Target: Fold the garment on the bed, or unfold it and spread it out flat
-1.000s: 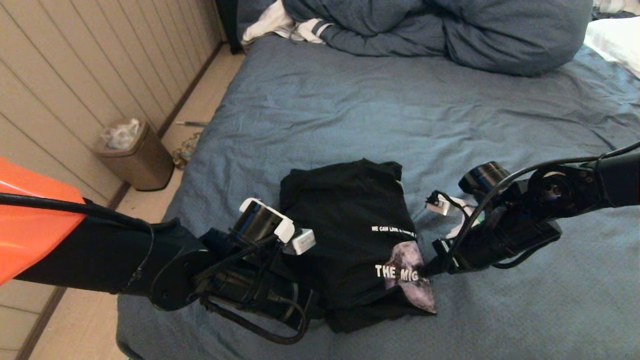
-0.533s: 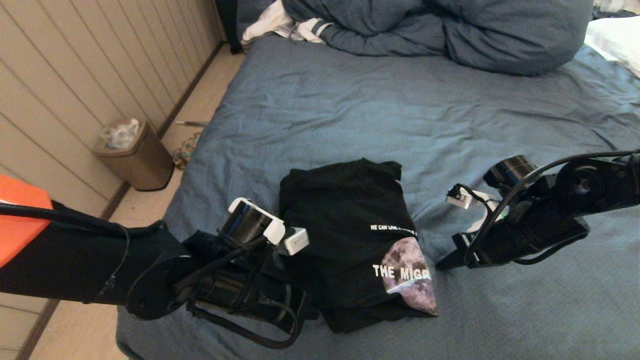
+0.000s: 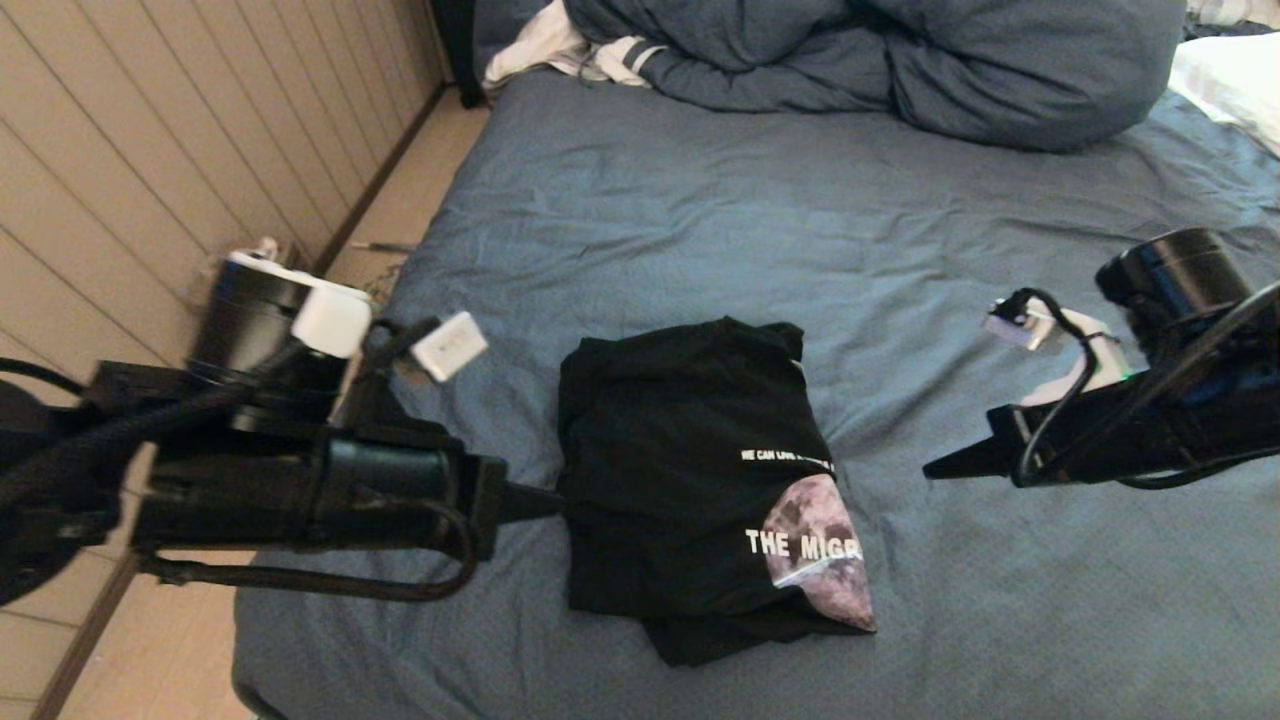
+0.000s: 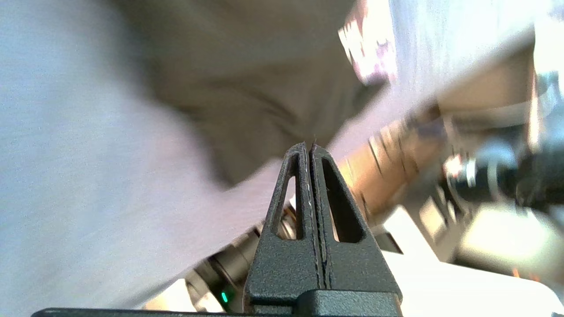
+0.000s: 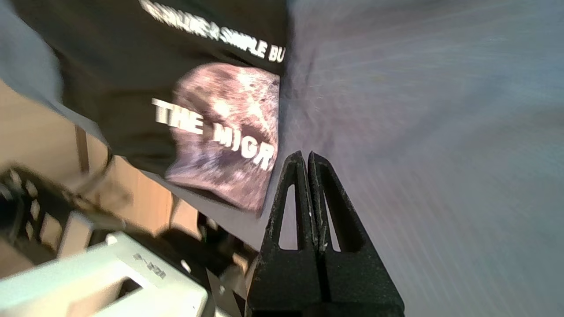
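The garment [image 3: 690,480], a black T-shirt, lies folded into a compact bundle near the front of the bed [image 3: 800,250]. Its moon print and white lettering face up at the bundle's near right corner [image 5: 224,132]. My left gripper [image 3: 555,500] hangs shut and empty just off the bundle's left edge, its tip [image 4: 307,147] pointing at the dark cloth [image 4: 246,88]. To the right of the bundle my right gripper [image 3: 930,470] is raised above the sheet, shut and empty, with its tip [image 5: 305,155] beside the print.
A bulky blue duvet [image 3: 880,60] and white striped clothing [image 3: 570,50] lie at the head of the bed. A white pillow [image 3: 1230,80] sits at the far right. Left of the bed are bare floor [image 3: 400,210] and a panelled wall [image 3: 150,150].
Both grippers have pulled away from the folded shirt: the left rose and drew back to the left, the right lifted and moved off to the right. The shirt stays put.
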Available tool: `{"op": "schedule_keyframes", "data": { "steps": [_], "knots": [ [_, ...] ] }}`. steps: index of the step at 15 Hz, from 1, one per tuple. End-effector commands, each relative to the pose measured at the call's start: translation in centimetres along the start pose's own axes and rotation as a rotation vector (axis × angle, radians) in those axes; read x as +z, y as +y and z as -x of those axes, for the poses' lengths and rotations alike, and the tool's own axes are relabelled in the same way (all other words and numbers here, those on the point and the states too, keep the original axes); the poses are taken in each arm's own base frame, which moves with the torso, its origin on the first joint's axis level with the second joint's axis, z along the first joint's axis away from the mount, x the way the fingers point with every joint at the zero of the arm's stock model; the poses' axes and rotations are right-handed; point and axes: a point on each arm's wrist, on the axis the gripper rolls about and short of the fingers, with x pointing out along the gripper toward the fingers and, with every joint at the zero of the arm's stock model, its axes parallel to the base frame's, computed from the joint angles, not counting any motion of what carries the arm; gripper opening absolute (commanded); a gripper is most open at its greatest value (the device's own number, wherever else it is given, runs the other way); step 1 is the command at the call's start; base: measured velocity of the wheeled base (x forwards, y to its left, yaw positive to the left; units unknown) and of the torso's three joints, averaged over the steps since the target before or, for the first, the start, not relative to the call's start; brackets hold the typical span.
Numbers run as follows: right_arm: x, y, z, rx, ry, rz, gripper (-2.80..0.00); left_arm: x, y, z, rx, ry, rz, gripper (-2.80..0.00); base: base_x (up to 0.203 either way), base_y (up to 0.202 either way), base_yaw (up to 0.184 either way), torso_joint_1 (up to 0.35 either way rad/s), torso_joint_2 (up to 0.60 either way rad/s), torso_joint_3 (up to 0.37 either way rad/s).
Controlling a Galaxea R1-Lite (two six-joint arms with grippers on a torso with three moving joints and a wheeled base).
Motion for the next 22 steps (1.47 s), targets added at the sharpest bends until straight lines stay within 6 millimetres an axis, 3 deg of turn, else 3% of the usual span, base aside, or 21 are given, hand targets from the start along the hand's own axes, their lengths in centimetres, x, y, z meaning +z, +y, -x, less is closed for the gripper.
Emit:
{"op": "schedule_keyframes", "data": {
  "steps": [1, 3, 5, 9, 14, 18, 20, 22],
  "knots": [
    [-1.1, 1.2, 5.5, -0.048, -0.155, -0.01, -2.8, 0.5, -0.1, 8.0, 0.098, -0.222, 0.006, -2.8, 0.0, 0.0, 0.0, 0.0, 0.0, 0.0],
    [-2.6, 2.1, 8.3, -0.082, -0.236, -0.041, -2.8, -0.6, 0.6, 12.7, 0.244, -0.329, 0.054, -2.8, 0.0, 0.0, 0.0, 0.0, 0.0, 0.0],
    [-5.2, 3.5, 10.8, -0.114, -0.308, -0.036, -2.8, -3.0, 0.8, 16.5, 0.41, -0.418, 0.067, -2.8, 0.0, 0.0, 0.0, 0.0, 0.0, 0.0],
    [-12.0, 5.8, 13.0, -0.178, -0.387, -0.015, -2.8, -9.8, -1.3, 19.3, 0.553, -0.486, -0.001, -2.8, 0.0, 0.0, 0.0, 0.0, 0.0, 0.0],
    [-20.9, 6.7, 12.0, -0.2, -0.403, 0.028, -2.8, -18.6, -1.9, 18.1, 0.551, -0.437, -0.076, -2.8, 0.0, 0.0, 0.0, 0.0, 0.0, 0.0],
    [-27.3, 6.2, 9.5, -0.236, -0.435, 0.076, -2.8, -23.2, -0.5, 15.9, 0.566, -0.398, -0.107, -2.8, 0.0, 0.0, 0.0, 0.0, 0.0, 0.0],
    [-28.1, 5.2, 7.9, -0.333, -0.435, 0.074, -2.8, -24.1, 0.6, 14.9, 0.627, -0.423, -0.11, -2.8, 0.0, 0.0, 0.0, 0.0, 0.0, 0.0],
    [-27.4, 4.1, 6.6, -0.385, -0.599, 0.159, -2.8, -24.2, 1.8, 14.2, 0.725, -0.527, -0.157, -2.8, 0.0, 0.0, 0.0, 0.0, 0.0, 0.0]
  ]
}}
